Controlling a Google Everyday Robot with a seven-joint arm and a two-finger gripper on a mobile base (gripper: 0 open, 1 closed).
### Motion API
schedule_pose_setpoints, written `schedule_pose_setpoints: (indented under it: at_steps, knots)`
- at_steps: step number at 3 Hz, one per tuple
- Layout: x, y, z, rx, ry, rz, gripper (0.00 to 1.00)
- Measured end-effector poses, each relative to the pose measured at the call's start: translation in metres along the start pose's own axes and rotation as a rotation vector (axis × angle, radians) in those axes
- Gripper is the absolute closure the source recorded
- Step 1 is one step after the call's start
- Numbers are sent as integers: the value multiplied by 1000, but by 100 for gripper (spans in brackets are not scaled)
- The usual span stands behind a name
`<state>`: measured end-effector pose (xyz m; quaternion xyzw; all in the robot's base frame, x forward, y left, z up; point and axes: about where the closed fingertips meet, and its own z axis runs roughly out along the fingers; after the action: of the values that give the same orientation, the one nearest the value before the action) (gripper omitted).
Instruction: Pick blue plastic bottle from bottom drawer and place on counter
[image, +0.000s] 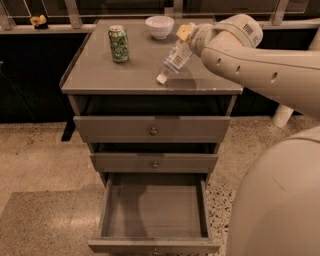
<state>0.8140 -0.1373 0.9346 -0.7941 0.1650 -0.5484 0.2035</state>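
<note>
- Gripper (186, 36): over the right rear part of the counter (125, 75), opening at the base end of the blue plastic bottle (174, 57).
- Bottle: clear body, pale bluish-white label, white cap. It is tilted, cap lowest, at or just above the counter surface.
- Green can (119, 44) and white bowl (159, 27): upright on the counter, apart from the bottle.
- Bottom drawer (152, 212): pulled open, plain grey interior.
</note>
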Motion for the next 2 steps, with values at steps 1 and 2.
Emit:
schedule_pose_setpoints:
  at_steps: [1, 2]
  knots:
    - [0, 0, 0, 0, 0, 0, 35]
    - [0, 0, 0, 0, 0, 0, 11]
